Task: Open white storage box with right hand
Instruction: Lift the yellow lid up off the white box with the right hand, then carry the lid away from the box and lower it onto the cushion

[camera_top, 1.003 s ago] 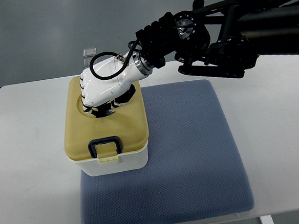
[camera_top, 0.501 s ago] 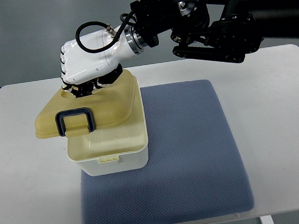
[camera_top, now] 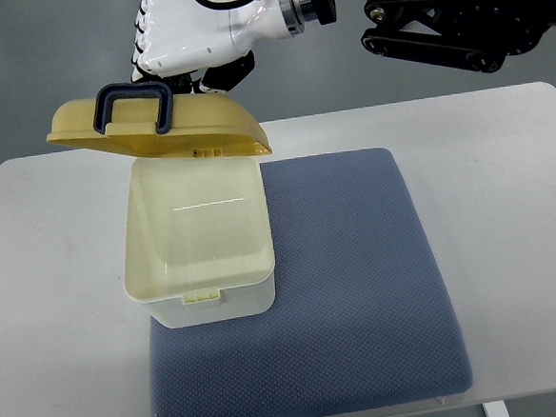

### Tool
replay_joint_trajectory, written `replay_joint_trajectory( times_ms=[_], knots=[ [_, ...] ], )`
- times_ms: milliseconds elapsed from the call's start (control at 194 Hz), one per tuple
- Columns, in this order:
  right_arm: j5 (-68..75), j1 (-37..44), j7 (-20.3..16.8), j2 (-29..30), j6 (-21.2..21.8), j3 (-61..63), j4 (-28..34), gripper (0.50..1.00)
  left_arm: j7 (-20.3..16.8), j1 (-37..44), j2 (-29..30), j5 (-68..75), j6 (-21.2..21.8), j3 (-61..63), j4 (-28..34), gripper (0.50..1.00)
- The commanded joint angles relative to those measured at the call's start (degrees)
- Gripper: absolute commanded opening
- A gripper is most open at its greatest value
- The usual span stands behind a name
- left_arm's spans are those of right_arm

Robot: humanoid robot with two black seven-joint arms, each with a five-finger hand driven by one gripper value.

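The white storage box stands on the left part of a blue-grey mat, with its pale inside showing and nothing visible in it. Its tan lid with a dark blue handle is tipped up above the box's far edge. My right hand, white, comes in from the right on a black arm and is shut on the lid's far side from above. The fingertips are hidden behind the lid. The left arm is out of view.
The mat lies on a white table. Grey floor shows beyond the table's far edge. The table's front edge runs close under the mat.
My right hand has swung the lid up and back from flat on the box to raised above its far edge. The box's inside has come into view.
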Motion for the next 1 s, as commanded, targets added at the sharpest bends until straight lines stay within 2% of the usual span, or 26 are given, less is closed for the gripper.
replay_joint_trajectory(
  times_ms=[0,279,537,997],
  knots=[
    [0.74,0.06,0.00,-2.10,-0.25,0.11,0.01,0.500,0.00,-0.05,0.00,0.00,0.00,0.00,0.00,1.000],
    [0.74,-1.08,0.00,-8.87,-1.30,1.34,0.01,0.500,0.00,0.04,0.00,0.00,0.00,0.00,0.00,1.000],
    [-0.93,-8.38,0.00,-15.37,-1.74,1.69,-0.43,0.500,0.00,0.04,0.00,0.00,0.00,0.00,0.00,1.000],
    [-4.62,-20.24,0.00,-19.15,-9.83,1.78,-2.54,0.500,0.00,0.04,0.00,0.00,0.00,0.00,0.00,1.000]
  ],
)
